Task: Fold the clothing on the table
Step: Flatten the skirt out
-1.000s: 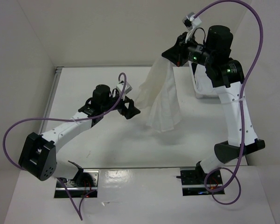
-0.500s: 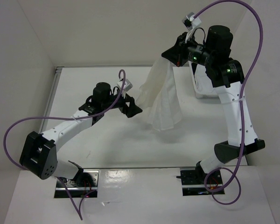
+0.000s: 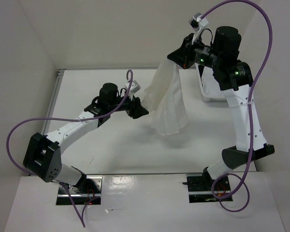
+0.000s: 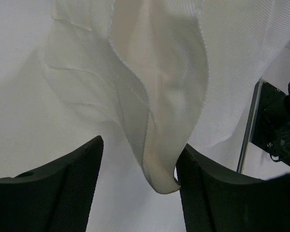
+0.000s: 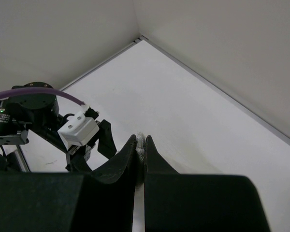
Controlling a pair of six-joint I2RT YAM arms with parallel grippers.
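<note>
The right claw [image 5: 140,141] pinches a thin white pleated skirt [image 3: 168,104] hanging below; the left claw [image 4: 141,147] stands apart around its corner.

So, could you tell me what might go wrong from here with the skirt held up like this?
1. The right end effector pinches only a thin sliver of the skirt; a sideways tug could pull it free.
2. The left end effector has open jaws around just the low tip of a hanging fold, so closing may catch little or slip off.
3. The skirt hangs bunched above the table and may land creased.
</note>
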